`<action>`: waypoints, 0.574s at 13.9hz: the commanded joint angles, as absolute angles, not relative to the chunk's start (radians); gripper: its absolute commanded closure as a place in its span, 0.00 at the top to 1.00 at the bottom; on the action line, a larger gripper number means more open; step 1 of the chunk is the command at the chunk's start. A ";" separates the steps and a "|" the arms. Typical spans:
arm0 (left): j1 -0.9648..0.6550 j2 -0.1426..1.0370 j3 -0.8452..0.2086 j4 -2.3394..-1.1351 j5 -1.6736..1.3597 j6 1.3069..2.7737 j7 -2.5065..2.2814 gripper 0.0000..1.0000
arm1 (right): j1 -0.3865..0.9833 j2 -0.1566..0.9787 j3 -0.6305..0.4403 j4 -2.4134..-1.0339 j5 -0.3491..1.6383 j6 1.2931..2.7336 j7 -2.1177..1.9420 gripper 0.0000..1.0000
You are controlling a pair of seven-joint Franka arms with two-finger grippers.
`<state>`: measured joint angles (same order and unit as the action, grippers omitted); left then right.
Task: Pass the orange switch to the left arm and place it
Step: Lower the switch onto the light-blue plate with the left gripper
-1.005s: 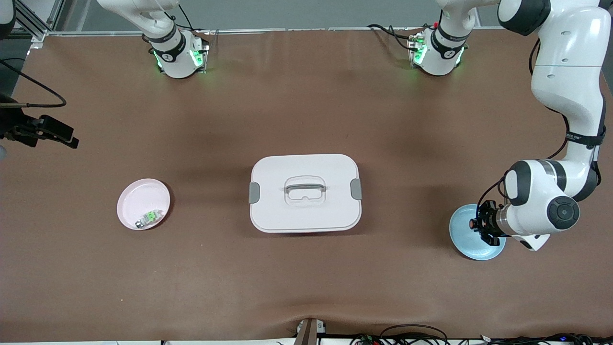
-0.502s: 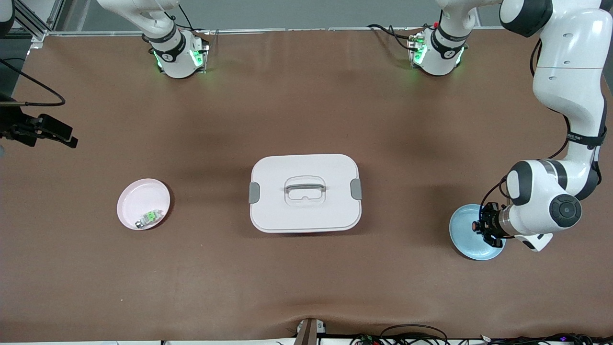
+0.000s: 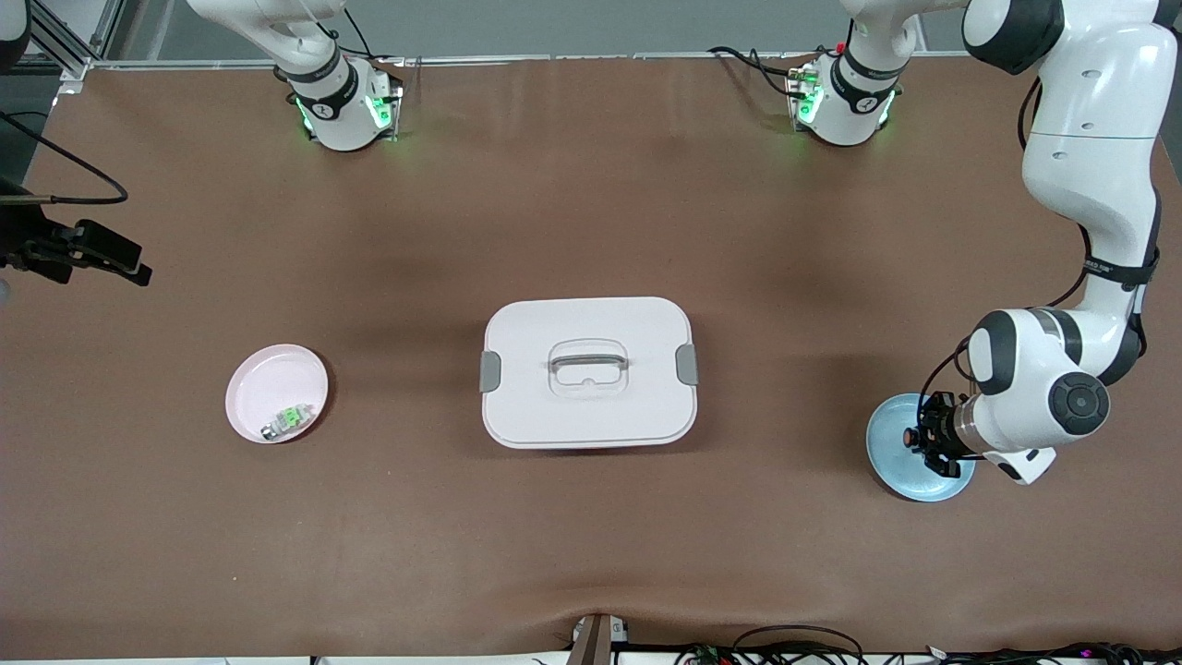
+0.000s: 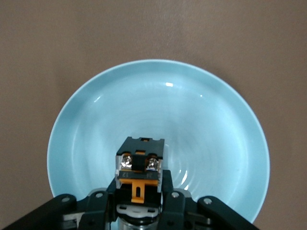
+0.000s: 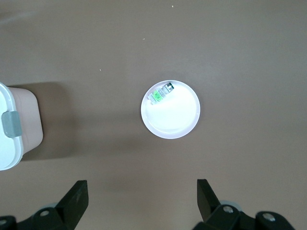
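Observation:
The orange switch (image 4: 140, 165), black with an orange clip and two silver screws, sits between the fingers of my left gripper (image 4: 140, 186). The gripper is shut on it over the light blue plate (image 4: 96, 120), which lies at the left arm's end of the table (image 3: 888, 462). In the front view the switch (image 3: 912, 433) shows at the tip of the left gripper (image 3: 925, 436). The white box (image 3: 587, 411) stands mid-table. My right gripper (image 5: 141, 191) is open and empty, high over the table near the pink plate (image 5: 177, 120).
The pink plate (image 3: 268, 379) lies toward the right arm's end and holds a small green-and-silver part (image 3: 288, 420). One corner of the box (image 5: 9, 143) with a grey clasp shows in the right wrist view. Brown table (image 3: 591, 554) lies around them.
The left arm's wrist has shifted slightly, with the gripper still over the blue plate and shut on the switch. The right arm has not visibly moved.

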<state>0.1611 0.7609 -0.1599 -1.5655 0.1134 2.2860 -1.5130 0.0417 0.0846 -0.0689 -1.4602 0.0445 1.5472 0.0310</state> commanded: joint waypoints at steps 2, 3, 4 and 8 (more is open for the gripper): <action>0.199 0.756 -0.195 -1.592 0.120 2.316 -1.496 0.03 | 0.040 0.061 -0.058 -1.485 0.057 1.574 0.037 1.00; 0.199 0.756 -0.195 -1.597 0.120 2.322 -1.494 0.04 | 0.037 0.061 -0.060 -1.486 0.058 1.566 0.037 1.00; 0.199 0.756 -0.195 -1.598 0.120 2.327 -1.488 0.06 | 0.037 0.060 -0.061 -1.485 0.058 1.566 0.037 1.00; 0.199 0.755 -0.195 -1.595 0.120 2.358 -1.486 0.51 | 0.035 0.058 -0.063 -1.474 0.054 1.533 0.046 1.00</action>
<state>0.1850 0.7618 -0.1802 -1.5868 0.1134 2.3278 -1.5036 0.0425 0.0842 -0.0656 -1.4604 0.0459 1.5548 0.0316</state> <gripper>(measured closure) 0.656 0.000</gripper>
